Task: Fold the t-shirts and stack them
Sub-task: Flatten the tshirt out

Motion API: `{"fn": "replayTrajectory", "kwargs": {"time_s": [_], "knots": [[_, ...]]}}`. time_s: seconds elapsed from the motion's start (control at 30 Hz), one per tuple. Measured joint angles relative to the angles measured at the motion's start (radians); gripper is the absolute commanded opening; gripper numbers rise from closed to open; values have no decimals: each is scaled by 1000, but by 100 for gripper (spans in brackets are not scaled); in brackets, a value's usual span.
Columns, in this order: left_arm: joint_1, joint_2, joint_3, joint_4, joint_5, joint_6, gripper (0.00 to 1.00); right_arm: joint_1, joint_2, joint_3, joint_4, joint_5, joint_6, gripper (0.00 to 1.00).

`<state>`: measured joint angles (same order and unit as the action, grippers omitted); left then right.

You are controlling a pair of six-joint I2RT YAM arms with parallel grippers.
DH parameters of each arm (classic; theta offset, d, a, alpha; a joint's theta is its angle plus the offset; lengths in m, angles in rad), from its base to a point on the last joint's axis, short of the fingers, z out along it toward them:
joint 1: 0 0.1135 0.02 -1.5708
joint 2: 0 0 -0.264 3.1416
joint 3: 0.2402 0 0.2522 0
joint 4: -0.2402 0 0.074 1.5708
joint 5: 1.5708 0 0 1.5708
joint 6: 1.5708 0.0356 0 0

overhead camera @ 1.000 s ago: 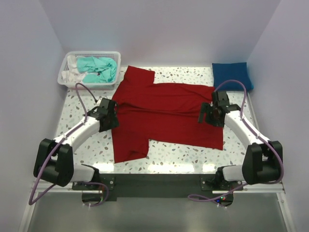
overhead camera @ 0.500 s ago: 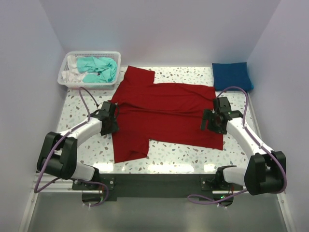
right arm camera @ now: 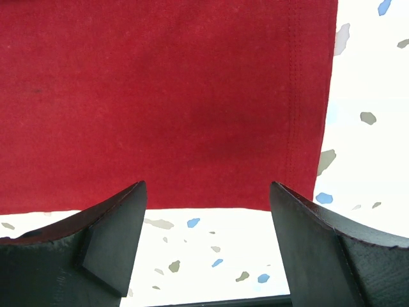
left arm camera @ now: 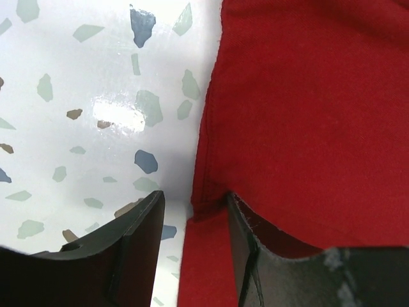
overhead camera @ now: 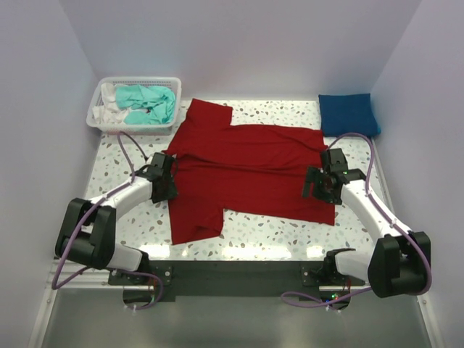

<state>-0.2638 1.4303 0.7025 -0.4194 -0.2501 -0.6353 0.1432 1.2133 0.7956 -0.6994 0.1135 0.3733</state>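
The side edge of the red t-shirt [overhead camera: 246,170] lies in the gap between the left fingers [left arm camera: 137,236]. Outward of them the desk [left arm camera: 77,128] is bare. Well ahead, the white basket [overhead camera: 98,119] fills the far corner. The right fingers [right arm camera: 319,256] stand wide over the red t-shirt, near its edge, with the folded blue t-shirt [overhead camera: 348,114] farther beyond.

The red t-shirt [overhead camera: 250,170] lies spread out flat in the middle of the table [overhead camera: 275,232], turned sideways; its two short sleeves stick out at the left, one to the far side and one to the near side; its bottom edge is at the right. The blue t-shirt [overhead camera: 348,114] is folded into a neat square in the far right corner; the teal t-shirt [overhead camera: 148,104] sits crumpled in the white basket [overhead camera: 98,119] in the far left corner.
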Motion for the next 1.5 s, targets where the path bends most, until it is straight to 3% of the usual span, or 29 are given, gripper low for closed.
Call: {"fn": "replayTrajectory", "kwargs": {"time_s": [0.33, 0.77, 0.93, 1.2, 1.5], "knots": [[1, -68, 6, -24, 11, 0, 47, 0, -9, 0, -13, 3, 1, 80], [2, 14, 6, -3, 4, 1, 39, 0, -9, 0, -23, 10, 8, 80], [2, 20, 6, 11, -1, 3, 30, 0, -9, -1, -34, 24, 24, 80], [3, 22, 6, 15, -5, 4, 4, -34, -8, -25, -77, 27, 87, 81], [3, 22, 7, 13, -12, 5, 0, -173, -2, -36, -160, 23, 175, 69]]}}
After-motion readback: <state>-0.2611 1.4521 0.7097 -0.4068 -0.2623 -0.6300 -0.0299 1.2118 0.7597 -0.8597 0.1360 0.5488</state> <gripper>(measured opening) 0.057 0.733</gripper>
